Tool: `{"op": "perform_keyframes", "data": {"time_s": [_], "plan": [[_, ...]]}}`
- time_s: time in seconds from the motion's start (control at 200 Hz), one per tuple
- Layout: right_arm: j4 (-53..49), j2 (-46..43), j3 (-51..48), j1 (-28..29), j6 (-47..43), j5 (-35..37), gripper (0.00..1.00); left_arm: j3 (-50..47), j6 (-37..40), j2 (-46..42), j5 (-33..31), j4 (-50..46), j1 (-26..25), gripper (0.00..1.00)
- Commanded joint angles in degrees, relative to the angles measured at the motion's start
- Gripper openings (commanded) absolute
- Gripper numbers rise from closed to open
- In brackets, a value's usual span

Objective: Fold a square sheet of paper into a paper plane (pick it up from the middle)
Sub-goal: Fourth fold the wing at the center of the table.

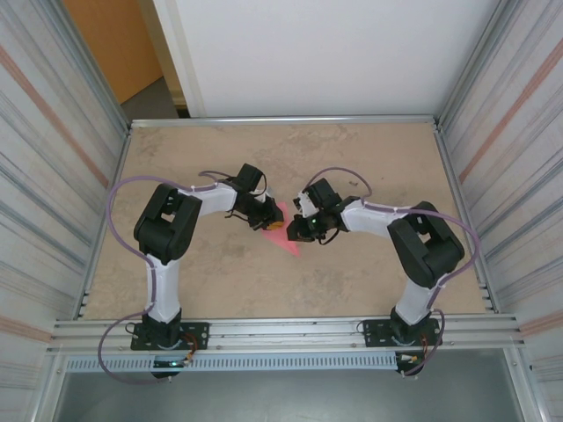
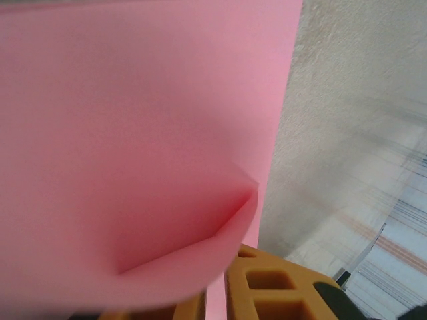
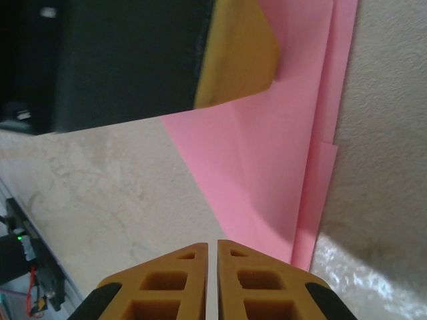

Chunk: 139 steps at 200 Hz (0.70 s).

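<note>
- Top external view: the left gripper [image 1: 266,218] and the right gripper [image 1: 303,230] face each other near the centre of the frame, close together over the table [image 1: 369,158].
- Same view: the sheet of paper [image 1: 288,239] lies between and just below the two grippers. It shows as a small pink wedge with a point aimed toward the lower right of the frame. Most of it is covered by the gripper heads.
- Left wrist view: the pink paper fills the left and centre of the frame, very close to the lens and blurred. A soft crease runs across it, from lower left up toward the centre right.
- Same view: an orange finger [image 2: 267,287] of the left gripper sits at the bottom edge, with a sliver of a second one to its left. A narrow strip of pink passes between them, so the jaws are pinched on the paper.
- Right wrist view: the right gripper's two orange fingertips stand at the bottom centre with only a hairline slit between them. They are closed, and nothing is seen between them.
- Same view: the paper lies flat on the table in the centre and right of the frame, folded into several overlapping layers with stepped edges along its right side. Its lower corner ends just beside the right fingertip; contact cannot be confirmed.
- Same view: the left gripper's black body and orange finger occupy the upper left, the finger overlapping the top of the paper.
</note>
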Motion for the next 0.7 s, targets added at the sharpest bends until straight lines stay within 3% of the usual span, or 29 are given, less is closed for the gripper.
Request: {"op": "perform_keyframes", "data": {"time_s": [0.0,0.466,0.692], "plan": [[-0.5,2.5,1.2,-0.1,0.6,1.0,0.10,-0.3,0.7,1.7,-2.9,-3.1,-0.2,0.15],[-6.2,7.6,-1.2,-0.6,0.6,5.8,0.07,-4.4,4.7,-7.5,0.3,7.1,-0.7,0.15],[-8.4,8.2,-0.4,-0.9,0.4,6.6,0.07,-7.7,8.0,-6.6,1.2,9.4,-2.2,0.15]]}}
